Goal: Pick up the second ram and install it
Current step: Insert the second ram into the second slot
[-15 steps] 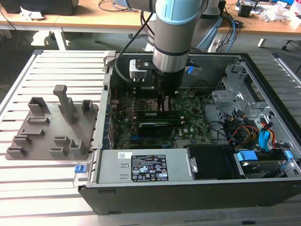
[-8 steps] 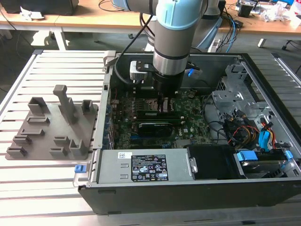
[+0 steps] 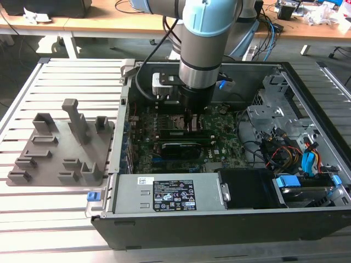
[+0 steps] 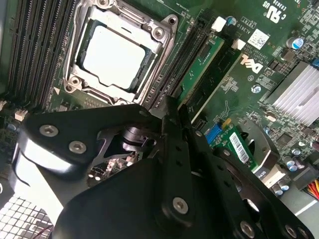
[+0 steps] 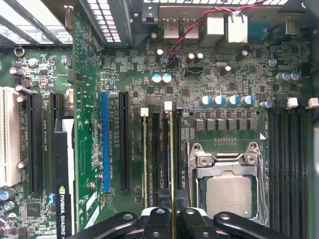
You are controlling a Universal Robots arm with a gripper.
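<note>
In the first wrist view the second ram (image 5: 172, 149) shows edge-on as a thin green stick, standing in line with the memory slots beside the CPU socket (image 5: 229, 191). My gripper (image 5: 173, 201) is shut on its near end, one black finger (image 5: 159, 219) on each side. Another stick (image 5: 144, 154) stands two slots further from the socket, apart from the one I hold. In the exterior view the gripper (image 3: 190, 125) reaches straight down into the open computer case, over the motherboard (image 3: 219, 137). The second wrist view shows the fingertips (image 4: 172, 107) low at the slots next to the socket (image 4: 112, 52).
The grey holder tray (image 3: 60, 148) lies on the slatted table at the exterior view's left. Inside the case are a graphics card (image 3: 175, 148), the power supply (image 3: 170, 194), and a drive cage with cables (image 3: 279, 126). A silver heat sink (image 4: 299, 94) sits beyond the slots.
</note>
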